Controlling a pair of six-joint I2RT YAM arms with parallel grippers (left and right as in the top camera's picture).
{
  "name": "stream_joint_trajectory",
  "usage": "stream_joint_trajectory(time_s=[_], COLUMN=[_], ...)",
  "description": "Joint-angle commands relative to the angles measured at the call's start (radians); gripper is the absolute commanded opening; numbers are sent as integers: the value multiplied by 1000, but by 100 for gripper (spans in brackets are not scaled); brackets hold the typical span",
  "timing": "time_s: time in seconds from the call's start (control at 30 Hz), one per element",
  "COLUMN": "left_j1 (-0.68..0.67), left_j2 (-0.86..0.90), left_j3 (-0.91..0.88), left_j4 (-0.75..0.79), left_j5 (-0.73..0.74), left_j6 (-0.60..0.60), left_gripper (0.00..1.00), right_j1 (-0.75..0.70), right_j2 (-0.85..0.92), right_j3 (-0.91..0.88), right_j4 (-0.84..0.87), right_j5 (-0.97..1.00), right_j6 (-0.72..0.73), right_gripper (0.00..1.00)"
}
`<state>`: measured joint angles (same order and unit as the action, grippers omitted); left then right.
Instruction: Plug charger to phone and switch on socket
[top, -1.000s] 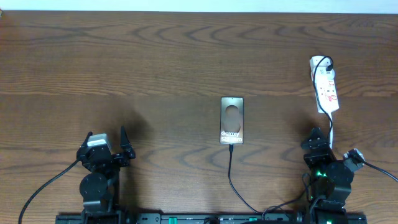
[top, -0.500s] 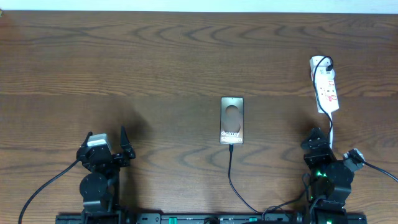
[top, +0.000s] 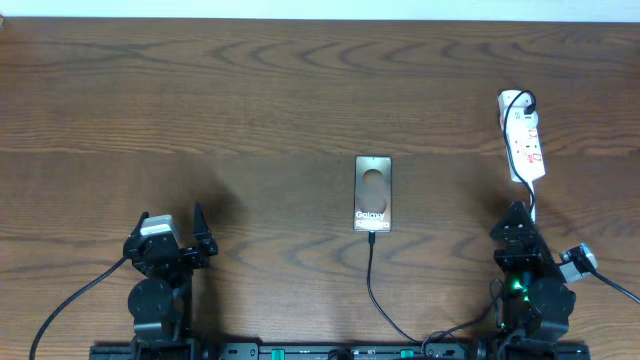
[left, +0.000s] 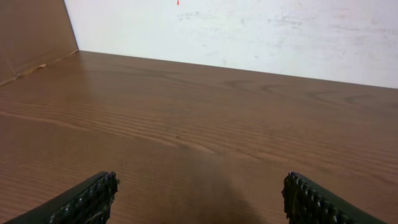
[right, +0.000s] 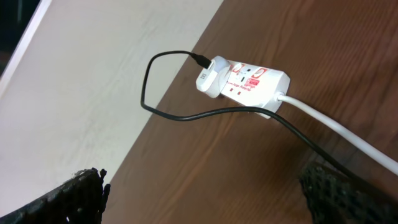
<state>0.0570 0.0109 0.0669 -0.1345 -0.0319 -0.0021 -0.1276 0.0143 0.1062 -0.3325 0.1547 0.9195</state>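
phone (top: 373, 194): flat on worktop (top: 250, 100), about centre, screen up showing a pale oval and "Galaxy", long axis running away from the arms.
charger (top: 370, 285): thin black cable from the near edge of the worktop up to the phone's near short edge. Tip meets that edge; too small to tell whether it is fully seated.
socket (top: 524, 140): white strip with red markings, far right of worktop, well apart from phone, just beyond the right arm. Switch position not readable.
socket, wrist view (right: 249, 81): white adapter (right: 210, 76) plugged in at the far end, black lead (right: 186, 116) looping out of it and back past the strip; white cord (right: 336, 124) leaves the near end.
left gripper (top: 171, 222): near-left corner, jaws wide apart, nothing between them, bare wood ahead (left: 199, 199).
right gripper (top: 517, 222): near-right, pointed at the socket, jaws fully spread, holding nothing (right: 205, 199).
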Motion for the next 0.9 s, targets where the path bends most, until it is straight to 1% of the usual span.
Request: stream_joint_trajectory(time_s=[0.0,0.07,0.17,0.3,0.43,0.47,0.5,0.57,0.6,0.67,0.87], left_j1=[-2,-2,-2,-2,-2,-2,-2,-2,-2,-2,-2], left_j2=[-5,-5,-5,-5,-5,-5,-5,-5,-5,-5,-5], left_j3=[-26,-26,-26,-26,-26,-26,-26,-26,-26,-26,-26], left_j4=[-15,-15,-15,-15,-15,-15,-14,-15,-15,-15,-15], left_j5=[-5,-5,-5,-5,-5,-5,-5,-5,-5,-5,-5], left_j6=[9,9,9,9,9,9,9,9,9,9,9], left_gripper=[87,87,87,87,87,87,87,87,87,87,87], right_j1=[-3,-3,-3,-5,-4,-4,-5,-5,-7,-19,-116], right_j2=[-10,-10,-10,-10,-10,-10,-10,-10,-10,-10,-10], right_j3=[-5,-19,-107,-101,-101,-101,-102,-102,-102,-102,-102], right_j4=[5,60,318,412,394,377,324,263,258,258,262], right_j5=[14,23,3,-15,-76,-92,-117,-121,-146,-175,-236], right_j6=[-97,-152,-274,-385,-437,-461,-508,-537,-584,-623,-622], right_gripper=[99,99,99,99,99,99,99,99,99,99,99])
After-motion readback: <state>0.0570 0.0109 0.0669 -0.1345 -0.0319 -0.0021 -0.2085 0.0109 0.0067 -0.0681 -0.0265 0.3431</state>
